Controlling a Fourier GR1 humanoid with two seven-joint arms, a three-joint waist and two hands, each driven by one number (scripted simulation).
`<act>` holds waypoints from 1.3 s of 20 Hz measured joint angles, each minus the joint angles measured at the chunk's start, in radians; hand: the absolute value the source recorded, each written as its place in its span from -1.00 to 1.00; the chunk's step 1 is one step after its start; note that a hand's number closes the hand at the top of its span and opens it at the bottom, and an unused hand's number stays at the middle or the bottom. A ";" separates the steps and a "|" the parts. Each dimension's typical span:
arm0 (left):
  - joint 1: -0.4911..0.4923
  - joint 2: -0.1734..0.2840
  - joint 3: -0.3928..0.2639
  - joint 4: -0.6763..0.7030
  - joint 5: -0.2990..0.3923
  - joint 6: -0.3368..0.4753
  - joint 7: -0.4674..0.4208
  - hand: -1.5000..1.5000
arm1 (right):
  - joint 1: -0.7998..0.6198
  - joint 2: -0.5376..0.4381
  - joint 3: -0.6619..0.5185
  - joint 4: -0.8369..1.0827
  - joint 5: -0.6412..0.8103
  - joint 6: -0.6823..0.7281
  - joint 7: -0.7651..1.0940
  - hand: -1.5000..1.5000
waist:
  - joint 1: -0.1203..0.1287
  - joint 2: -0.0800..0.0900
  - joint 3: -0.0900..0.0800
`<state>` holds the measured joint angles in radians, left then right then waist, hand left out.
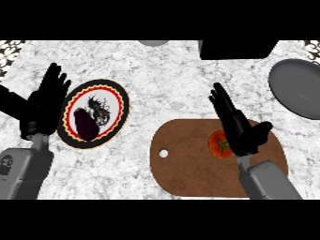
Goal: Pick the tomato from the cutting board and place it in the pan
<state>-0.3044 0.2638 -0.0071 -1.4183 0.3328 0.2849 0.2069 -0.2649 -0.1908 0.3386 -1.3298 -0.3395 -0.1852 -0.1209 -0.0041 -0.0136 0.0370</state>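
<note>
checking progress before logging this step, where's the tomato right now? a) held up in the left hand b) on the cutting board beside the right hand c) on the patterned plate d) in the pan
b: the tomato lies on the brown cutting board, partly behind the open right hand; the pan at the right holds nothing, and the patterned plate carries a dark eggplant instead.

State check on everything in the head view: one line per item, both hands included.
tomato: on the cutting board, partly hidden by the right hand, not lifted
cutting board: flat on the counter, holds only the tomato
pan: on the counter at right, nothing in it
plate: on the counter at left, eggplant on it
eggplant: lying on the plate
right hand: open, beside the tomato
left hand: open, resting at left
</note>
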 measured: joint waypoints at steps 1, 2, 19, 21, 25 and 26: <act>0.001 0.006 -0.004 -0.012 -0.005 -0.006 -0.001 0.00 | 0.006 -0.007 -0.004 -0.007 -0.009 0.029 -0.023 1.00 | 0.001 0.003 -0.007; 0.012 -0.001 -0.021 -0.020 -0.019 -0.012 -0.024 0.00 | -0.006 -0.019 -0.008 -0.018 -0.018 0.068 -0.042 1.00 | 0.003 0.005 -0.014; 0.229 -0.061 -0.237 -0.140 -0.163 -0.127 -0.307 0.00 | 0.101 -0.488 -0.225 0.023 0.170 0.495 -0.693 -1.00 | 0.004 0.013 -0.035; 0.239 -0.060 -0.239 -0.158 -0.168 -0.131 -0.306 0.00 | 0.091 -0.511 -0.225 0.017 0.218 0.488 -0.696 -1.00 | 0.006 0.013 -0.036; 0.242 -0.089 -0.253 -0.132 -0.191 -0.126 -0.334 0.00 | 0.058 -0.542 -0.200 -0.043 0.308 0.478 -0.635 -1.00 | 0.004 0.013 -0.037; 0.247 -0.091 -0.254 -0.133 -0.194 -0.126 -0.340 0.00 | 0.054 -0.548 -0.188 -0.065 0.334 0.472 -0.611 -1.00 | 0.004 0.013 -0.037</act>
<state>-0.0569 0.1725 -0.2613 -1.5514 0.1388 0.1592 -0.1330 -0.2106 -0.7386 0.1506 -1.3951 -0.0051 0.2870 -0.7322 0.0004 -0.0011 -0.0004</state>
